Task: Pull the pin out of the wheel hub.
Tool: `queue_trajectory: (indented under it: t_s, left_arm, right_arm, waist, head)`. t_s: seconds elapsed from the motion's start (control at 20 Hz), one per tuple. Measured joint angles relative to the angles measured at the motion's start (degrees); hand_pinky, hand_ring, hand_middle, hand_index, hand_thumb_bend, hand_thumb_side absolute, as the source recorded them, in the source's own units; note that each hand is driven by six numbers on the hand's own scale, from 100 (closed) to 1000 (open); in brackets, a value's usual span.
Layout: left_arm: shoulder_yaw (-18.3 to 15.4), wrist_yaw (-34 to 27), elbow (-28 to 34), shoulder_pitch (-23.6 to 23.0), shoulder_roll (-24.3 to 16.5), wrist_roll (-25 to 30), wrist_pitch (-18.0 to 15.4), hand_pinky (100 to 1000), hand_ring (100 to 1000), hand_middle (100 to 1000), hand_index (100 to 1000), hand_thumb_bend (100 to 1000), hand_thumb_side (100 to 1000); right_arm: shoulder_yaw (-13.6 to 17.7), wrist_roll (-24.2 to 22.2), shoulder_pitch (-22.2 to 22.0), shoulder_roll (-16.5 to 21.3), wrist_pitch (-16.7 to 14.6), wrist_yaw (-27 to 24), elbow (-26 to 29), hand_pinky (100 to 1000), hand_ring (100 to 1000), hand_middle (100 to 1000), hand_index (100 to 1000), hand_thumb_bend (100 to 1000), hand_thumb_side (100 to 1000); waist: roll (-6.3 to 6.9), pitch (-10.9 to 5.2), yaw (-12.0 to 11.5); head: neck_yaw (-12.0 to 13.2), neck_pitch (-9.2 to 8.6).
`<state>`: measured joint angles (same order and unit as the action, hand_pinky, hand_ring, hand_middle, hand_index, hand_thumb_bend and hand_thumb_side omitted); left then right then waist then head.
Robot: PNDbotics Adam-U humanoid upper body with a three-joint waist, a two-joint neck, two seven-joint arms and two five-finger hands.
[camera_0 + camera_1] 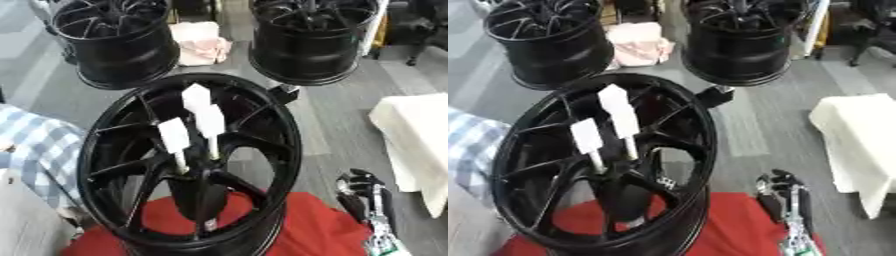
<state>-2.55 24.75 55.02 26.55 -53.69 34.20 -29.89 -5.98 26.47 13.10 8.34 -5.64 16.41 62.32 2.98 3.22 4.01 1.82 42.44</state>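
Red cloth (324, 230) lies closest, under the big black wheel (188, 160) that stands on it and leans back a little. Three white pins stick out of the middle of the wheel. Each has a thin stem and a thick, blocky white top. One pin (175, 142) is on the left, one pin (210, 127) is in the middle, and one (195, 97) is higher up behind.

They point up and a little toward the camera, so their long way runs from the hub upward. They look light and stiff, maybe a bit slippery. I think the blocky top is the best place to pinch, then pull straight along the stem.

The right hand (360, 192) waits low by the cloth's right edge, fingers bent a little and holding nothing. The left hand is not seen.

Two more black wheels (118, 42) stand far back on the floor.
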Motion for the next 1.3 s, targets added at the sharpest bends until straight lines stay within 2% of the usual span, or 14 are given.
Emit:
queue_trajectory:
  t_s: [0.15, 0.2, 0.35, 0.45, 0.55, 0.7, 0.85, 1.05, 1.3]
  left_arm:
    - [-3.55, 4.94, -3.54, -2.80, 5.78, -3.70, -2.83, 855, 821, 836, 906, 767, 774]
    - [-4.66, 5.39, -4.11, -3.57, 7.71, -5.42, -3.03, 854, 819, 834, 904, 764, 775]
    - [-8.39, 3.12, -3.63, -6.62, 13.34, -10.03, -1.72, 800, 756, 761, 860, 643, 743]
    - [-11.42, -0.60, -1.43, -9.26, 17.15, -12.13, 0.08, 770, 712, 696, 812, 570, 738]
    - [-14.84, -5.64, 1.81, -12.15, 21.30, -13.57, 2.42, 756, 693, 669, 795, 532, 740]
    - [-19.91, -13.73, 7.73, -15.69, 27.95, -14.38, 6.89, 741, 674, 644, 780, 498, 741]
    - [-24.00, -19.30, 13.90, -17.68, 33.82, -14.77, 11.64, 734, 662, 629, 771, 467, 733]
    - [-26.27, -22.50, 19.17, -18.80, 38.54, -14.58, 16.28, 727, 645, 616, 762, 439, 719]
    - [-26.66, -23.88, 20.18, -19.00, 40.64, -15.15, 18.53, 719, 625, 599, 751, 406, 691]
  right_arm:
    - [0.00, -0.02, 0.30, 0.00, 0.14, -0.18, 0.03, 706, 653, 625, 767, 100, 386]
    - [0.01, -0.01, 0.47, -0.01, 0.18, -0.29, 0.04, 706, 653, 625, 767, 100, 386]
    - [0.02, -0.01, 0.55, -0.02, 0.26, -0.51, 0.10, 706, 653, 625, 766, 100, 386]
    - [0.04, 0.04, 0.71, -0.04, 0.30, -0.62, 0.20, 706, 653, 625, 766, 100, 385]
    - [0.14, 0.04, 1.13, -0.16, 0.31, -0.76, 0.43, 706, 653, 625, 766, 100, 385]
    - [0.33, 0.09, 1.31, -0.53, 0.31, -0.87, 0.70, 706, 653, 625, 766, 100, 385]
    - [0.35, 0.26, 1.33, -0.56, 0.41, -0.96, 0.75, 706, 653, 625, 766, 100, 385]
    - [0.38, 0.35, 1.33, -0.57, 0.52, -1.05, 0.75, 706, 653, 625, 766, 100, 385]
    - [0.49, 0.33, 1.33, -0.58, 0.56, -1.35, 0.75, 706, 653, 625, 766, 100, 386]
  waist:
    - [-0.67, 0.47, 0.18]
    - [-0.86, 0.58, 0.19]
    - [-1.00, 1.03, 0.18]
    - [-1.21, 1.43, 0.05]
    - [-1.58, 1.70, -0.22]
    - [-1.91, 1.76, -0.58]
    - [-2.22, 1.76, -1.06]
    - [-2.50, 1.76, -1.28]
    - [-2.78, 1.76, -1.29]
  head:
    - [0.00, 0.00]
    - [0.00, 0.00]
    - [0.01, -0.01]
    - [0.01, -0.02]
    - [0.01, -0.03]
    - [-0.11, 0.02]
    - [-0.58, 0.24]
    - [-1.08, 0.24]
    - [-1.31, 0.18]
